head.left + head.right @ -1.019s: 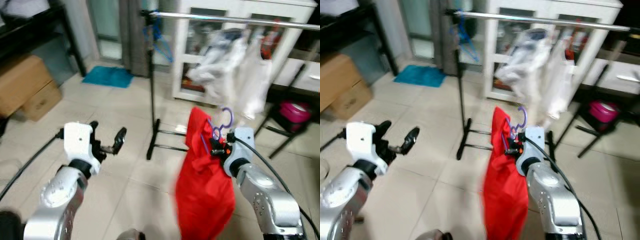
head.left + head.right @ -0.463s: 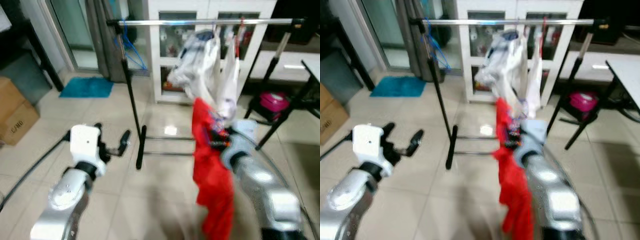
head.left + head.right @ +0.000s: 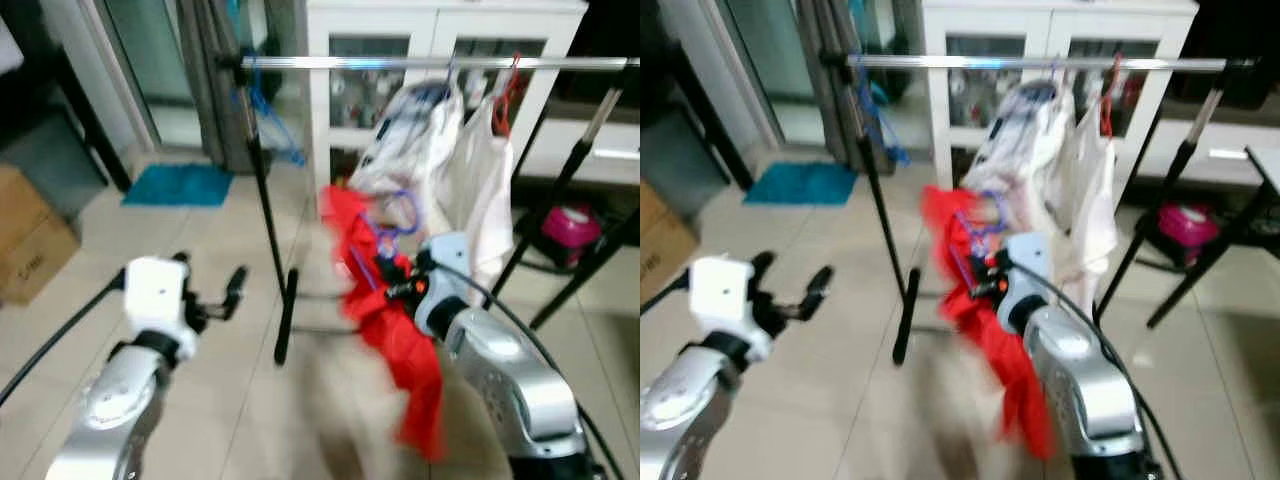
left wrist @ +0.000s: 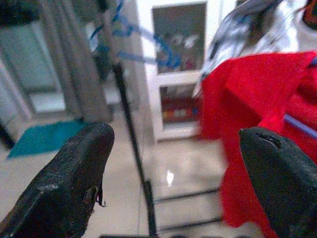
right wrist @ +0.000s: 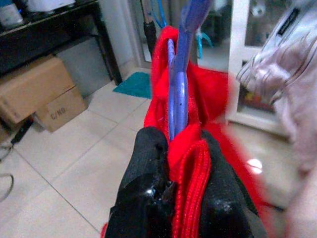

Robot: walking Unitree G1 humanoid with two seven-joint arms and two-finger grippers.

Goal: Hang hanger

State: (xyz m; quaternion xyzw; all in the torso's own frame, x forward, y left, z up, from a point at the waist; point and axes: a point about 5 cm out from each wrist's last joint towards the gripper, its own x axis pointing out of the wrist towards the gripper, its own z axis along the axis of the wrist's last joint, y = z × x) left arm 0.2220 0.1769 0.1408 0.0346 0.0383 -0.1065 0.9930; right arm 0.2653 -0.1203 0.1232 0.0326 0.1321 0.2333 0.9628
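Up front, the right gripper [image 5: 173, 198] pinches a purple hanger [image 3: 385, 225] draped with a red garment [image 3: 395, 330], below the rail [image 3: 420, 63]; white clothes [image 3: 450, 170] hang just behind. Left gripper [image 3: 215, 298] gapes wide, empty.

A white glass-fronted cabinet [image 3: 440, 90] stands at twelve o'clock, with grey curtains [image 3: 215, 80] at eleven o'clock and a teal mat [image 3: 178, 185] on the tiled floor [image 3: 230, 400] below them. Cardboard boxes [image 3: 30, 245] sit at nine o'clock. A pink tub [image 3: 572, 222] rests low at three o'clock, beside a dark folding stand [image 3: 580, 270].
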